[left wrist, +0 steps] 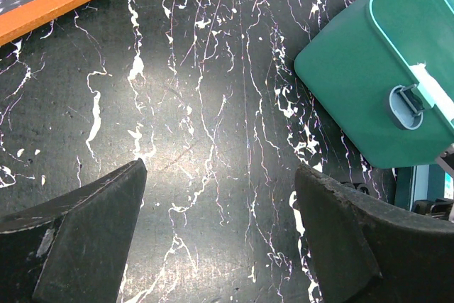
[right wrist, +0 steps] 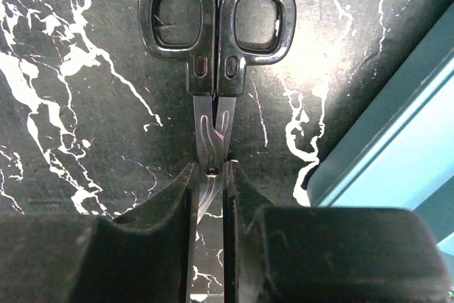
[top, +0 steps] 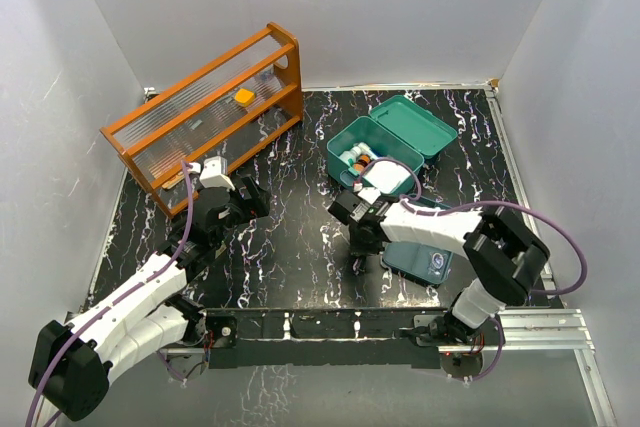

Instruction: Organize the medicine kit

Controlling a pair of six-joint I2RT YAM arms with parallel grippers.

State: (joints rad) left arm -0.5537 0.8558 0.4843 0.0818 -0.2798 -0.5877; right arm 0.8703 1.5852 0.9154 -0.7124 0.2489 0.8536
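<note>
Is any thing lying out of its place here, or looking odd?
Yes. The black-handled scissors lie flat on the table, outside the open medicine kit; the right pincer grips them by the blades near the pivot.

The left arm (top: 130, 312) stretches from its base at the near left corner up and to the right, its white links low over the table. The left gripper (left wrist: 220, 175) hangs above the surface with its two dark fingers (left wrist: 92, 235) spread wide and nothing between them.

The right arm (top: 440, 227) bends sharply at a black elbow on the right, then runs its white forearm back leftward toward the middle. Its wrist tips downward, so the right gripper (right wrist: 211, 172) points at the table. Its fingers (right wrist: 152, 225) are drawn in close, pressed against both sides of a pair of scissors (right wrist: 215, 83) at the pivot.
</note>
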